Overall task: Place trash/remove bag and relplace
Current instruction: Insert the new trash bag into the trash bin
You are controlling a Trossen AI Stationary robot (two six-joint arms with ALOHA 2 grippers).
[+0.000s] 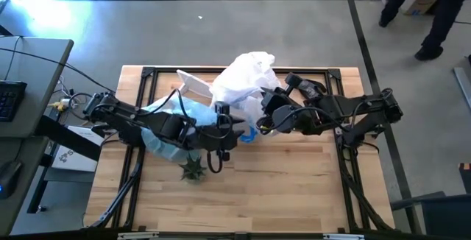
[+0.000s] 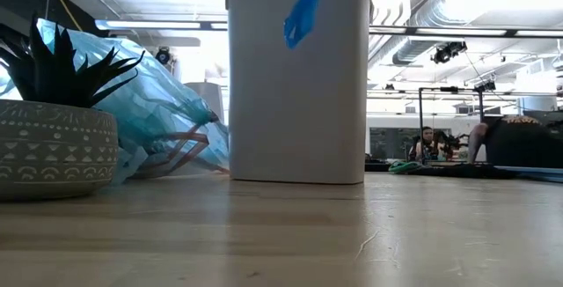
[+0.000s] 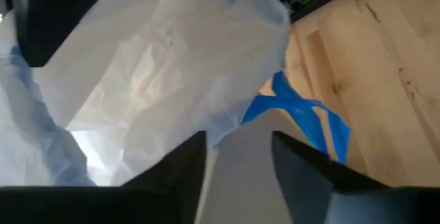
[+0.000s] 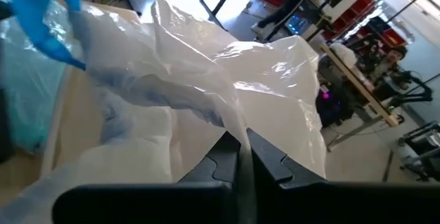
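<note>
The left arm reaches in high across the table from its own side, forearm nearly level, and its left gripper [image 1: 224, 118] sits at the near rim of the white bin [image 2: 297, 84]. In its wrist view the two dark fingers [image 3: 180, 172] stand apart with a clear gap between them and nothing caught in that gap. Just beyond those fingertips lies the pale, crinkled fresh bag [image 3: 172, 66], opened out like a hollow over the bin, and its blue drawstring [image 3: 302, 114] hangs down the bin wall to one side of the gripper. The right arm comes in from the opposite side, elbow bent and wrist angled toward the bin, so the right gripper [image 1: 266, 115] meets the same bag from the far side of the left one. Its fingers [image 4: 271, 162] are pressed together on a fold of that bag, which billows up and away from the tips. Behind the left gripper, along the left forearm, the used light-blue bag [image 2: 158, 102] lies slumped on the table [image 1: 294, 188], touching the bin's side in the low view. A small potted plant [image 1: 193, 168] stands on the table near the left gripper, on the side away from the bin. A white object stands beyond the bin.
</note>
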